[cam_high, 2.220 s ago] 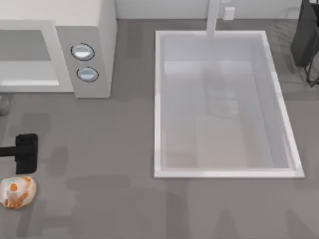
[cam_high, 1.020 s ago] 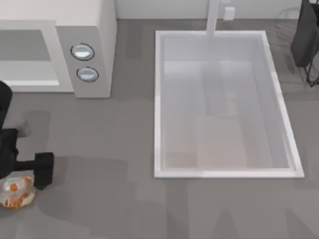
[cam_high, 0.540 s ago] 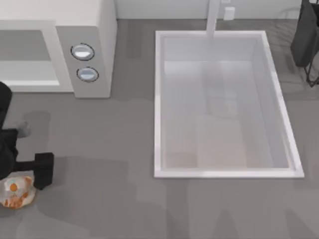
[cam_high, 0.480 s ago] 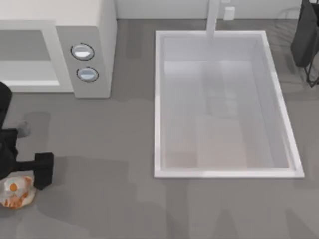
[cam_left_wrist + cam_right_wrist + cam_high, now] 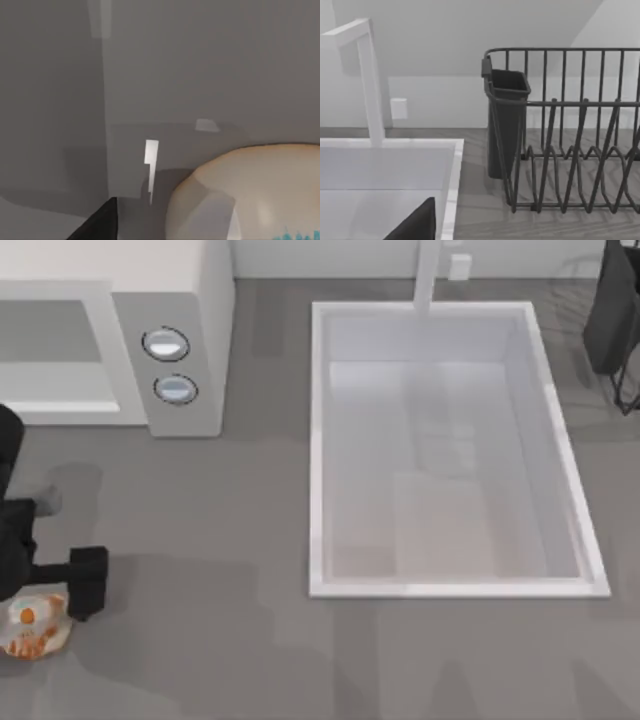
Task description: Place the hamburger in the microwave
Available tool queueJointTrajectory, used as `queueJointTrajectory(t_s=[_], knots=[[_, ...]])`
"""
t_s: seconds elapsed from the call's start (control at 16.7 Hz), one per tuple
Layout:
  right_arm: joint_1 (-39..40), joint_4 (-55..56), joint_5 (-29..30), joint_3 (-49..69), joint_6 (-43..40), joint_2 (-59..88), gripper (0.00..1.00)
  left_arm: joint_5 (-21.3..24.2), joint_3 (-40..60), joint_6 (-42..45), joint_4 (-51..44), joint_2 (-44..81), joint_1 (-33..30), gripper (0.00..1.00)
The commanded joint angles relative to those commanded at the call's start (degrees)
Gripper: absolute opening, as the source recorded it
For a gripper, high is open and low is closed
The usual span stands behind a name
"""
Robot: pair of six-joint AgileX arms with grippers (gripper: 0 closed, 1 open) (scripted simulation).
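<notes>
Grey desk (image 5: 220,640), top view: left gripper (image 5: 45,590) at lower left of frame, over the hamburger (image 5: 38,625); finger state can't be told. Microwave (image 5: 150,330) sits upper left w/ sink (image 5: 318,490) at centre-right. Right wrist view: dish rack (image 5: 570,135) beside sink.

Left gripper (image 5: 40,600) low at table's front-left corner; right arm parked far right

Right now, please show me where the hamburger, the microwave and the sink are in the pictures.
hamburger (image 5: 32,628): top view, on the visible orange-patched bun beside the dark left arm.
microwave (image 5: 190,300): top view, on its white top near the knob panel.
sink (image 5: 318,450): top view, on the basin's left rim.
</notes>
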Motion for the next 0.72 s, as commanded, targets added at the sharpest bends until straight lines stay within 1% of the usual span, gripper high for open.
queueJointTrajectory(t_s=[0.12,0.18,0.6,0.66,0.72], knots=[[0.00,0.00,0.00,0.00,0.00,0.00,1.00,0.00,0.00,0.00,0.00,0.00,0.00,0.02],[0.00,0.00,0.00,0.00,0.00,0.00,1.00,0.00,0.00,0.00,0.00,0.00,0.00,0.00],[0.00,0.00,0.00,0.00,0.00,0.00,1.00,0.00,0.00,0.00,0.00,0.00,0.00,0.00],[0.00,0.00,0.00,0.00,0.00,0.00,1.00,-0.33,1.69,-0.12,-3.66,-4.06,-0.07,0.00],[0.00,0.00,0.00,0.00,0.00,0.00,1.00,-0.33,1.84,-0.13,-3.83,-4.09,-0.08,0.00]])
